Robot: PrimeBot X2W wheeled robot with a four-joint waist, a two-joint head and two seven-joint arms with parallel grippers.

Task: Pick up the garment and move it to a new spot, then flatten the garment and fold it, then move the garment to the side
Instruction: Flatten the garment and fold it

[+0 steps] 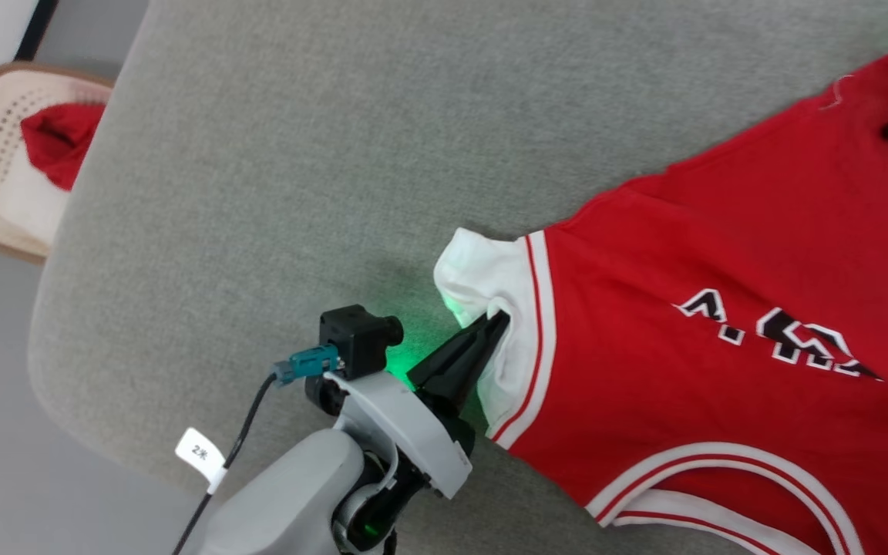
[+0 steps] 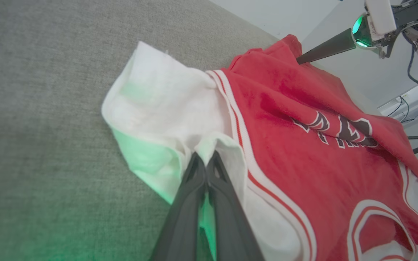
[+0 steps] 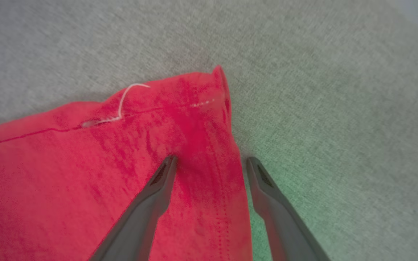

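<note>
Pinching with tight-pressed left jaws the white sleeve end of the garment [image 1: 721,254] lying on the table [image 1: 259,154], straddling its red hem corner with spread right jaws, judging it soft, light, best gripped at edges.

red jersey garment [image 1: 706,262], white sleeve ends, black-and-white lettering, spread rumpled on grey padded surface [image 1: 297,154]
</note>
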